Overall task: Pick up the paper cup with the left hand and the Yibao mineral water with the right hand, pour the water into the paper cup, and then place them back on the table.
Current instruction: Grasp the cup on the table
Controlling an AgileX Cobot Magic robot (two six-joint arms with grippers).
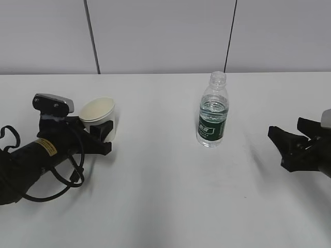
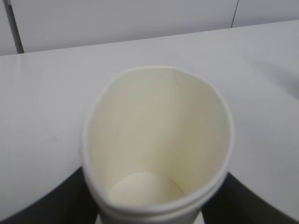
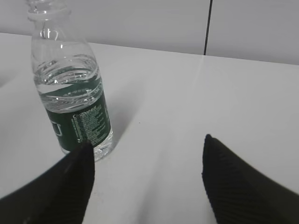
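Note:
The cream-white paper cup (image 1: 98, 114) stands at the left of the table (image 1: 165, 201). My left gripper (image 1: 107, 137) has a black finger on each side of it. In the left wrist view the cup (image 2: 159, 135) fills the frame, its rim pressed into an oval between the fingers (image 2: 65, 200), and it is empty. The Yibao bottle (image 1: 212, 111) stands upright and uncapped at the centre, with water up to its shoulder. My right gripper (image 1: 276, 147) is open and empty, well to the right of it. In the right wrist view the bottle (image 3: 74, 93) is just beyond the left finger (image 3: 70, 186).
A grey panelled wall (image 1: 165, 36) runs behind the table's far edge. A loose black cable (image 1: 67, 181) loops beside the left arm on the tabletop.

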